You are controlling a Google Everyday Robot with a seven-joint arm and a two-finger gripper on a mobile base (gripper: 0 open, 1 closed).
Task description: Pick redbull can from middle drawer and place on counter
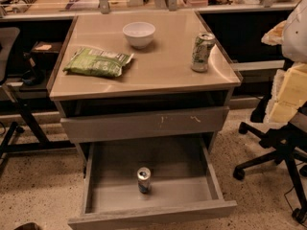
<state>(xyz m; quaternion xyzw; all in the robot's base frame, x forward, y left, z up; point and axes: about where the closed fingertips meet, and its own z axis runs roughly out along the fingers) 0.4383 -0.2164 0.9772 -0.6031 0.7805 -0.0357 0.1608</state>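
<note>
The redbull can (143,179), small, blue and silver, stands upright in the open middle drawer (153,215), near its front and a little left of centre. The drawer is pulled far out below the cabinet. The beige counter (163,68) tops the cabinet above it. My gripper is in view at the right, open. The white shape (298,28) at the right edge is part of it.
On the counter stand a white bowl (139,34), a green chip bag (98,62) and a taller green-and-white can (202,51). A scratched drawer front (144,123) sits above the open drawer. An office chair stands to the right, behind my gripper's yellow fingers, and a desk leg (24,114) to the left.
</note>
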